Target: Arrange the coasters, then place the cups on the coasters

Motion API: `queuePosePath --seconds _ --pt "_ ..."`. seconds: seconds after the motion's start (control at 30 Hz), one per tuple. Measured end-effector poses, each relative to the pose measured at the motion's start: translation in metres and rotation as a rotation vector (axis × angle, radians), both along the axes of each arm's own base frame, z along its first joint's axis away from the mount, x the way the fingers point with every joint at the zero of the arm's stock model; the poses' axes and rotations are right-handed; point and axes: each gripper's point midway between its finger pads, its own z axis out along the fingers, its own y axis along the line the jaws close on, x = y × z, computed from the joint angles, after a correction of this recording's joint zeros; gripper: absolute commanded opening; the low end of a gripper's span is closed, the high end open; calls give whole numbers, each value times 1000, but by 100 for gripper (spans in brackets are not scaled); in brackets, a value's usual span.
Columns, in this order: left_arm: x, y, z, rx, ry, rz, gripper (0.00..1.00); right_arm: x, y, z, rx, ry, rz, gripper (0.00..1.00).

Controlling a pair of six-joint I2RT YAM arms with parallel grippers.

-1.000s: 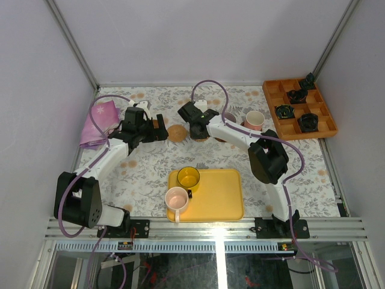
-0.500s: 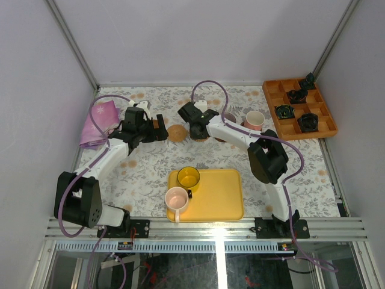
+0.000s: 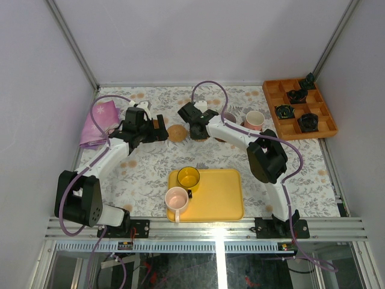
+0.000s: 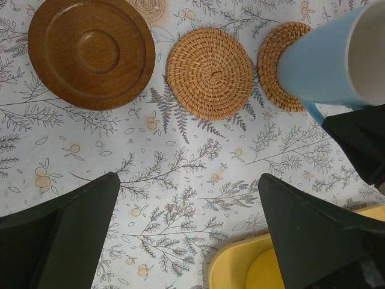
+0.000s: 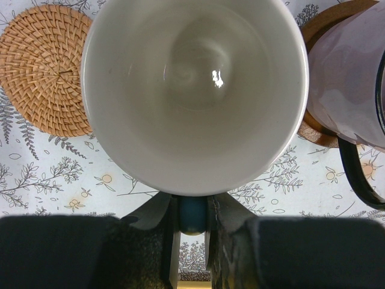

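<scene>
Next to nothing has moved in the last second: both arms sit where they were, out past the far side of the yellow tray (image 3: 219, 195). Your right gripper (image 5: 193, 224) is pinched narrow on the handle of the light blue cup (image 5: 194, 90). The cup stands upright over the right-hand woven coaster (image 4: 272, 72). Whether its base is actually down on the disc or just above it, I can't tell from these angles.

Your left gripper (image 4: 189, 235) is spread wide with nothing in it, low over the patterned table (image 3: 150, 174). The other woven coaster (image 4: 209, 72) lies between the two grippers, and a dark wooden coaster (image 4: 91, 53) lies left of that. The three discs make a row, none touching.

Just right of the blue cup, the purple-grey cup (image 5: 349, 84) sits on a dark coaster (image 5: 313, 129). Further right stands the cream-pink cup (image 3: 254, 120), near the orange box (image 3: 275, 90). On the tray's left side you've got the yellow cup (image 3: 188, 177) on the far part and the pink cup (image 3: 177, 197) on the near part.
</scene>
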Motion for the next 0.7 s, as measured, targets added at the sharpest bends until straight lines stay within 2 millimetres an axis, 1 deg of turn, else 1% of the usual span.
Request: queuePosePath --seconds 0.07,0.17,0.3,0.4,0.7 --pt "0 0 0 0 0 0 100 0 0 0 -1 0 0 29" --pt "0 0 0 0 0 0 100 1 1 0 4 -2 -4 47" --pt "0 0 0 0 0 0 100 2 2 1 11 -6 -9 61" --pt "0 0 0 0 0 0 100 1 2 1 12 -5 -9 65" --pt "0 0 0 0 -1 0 100 -1 5 -2 29 9 1 67"
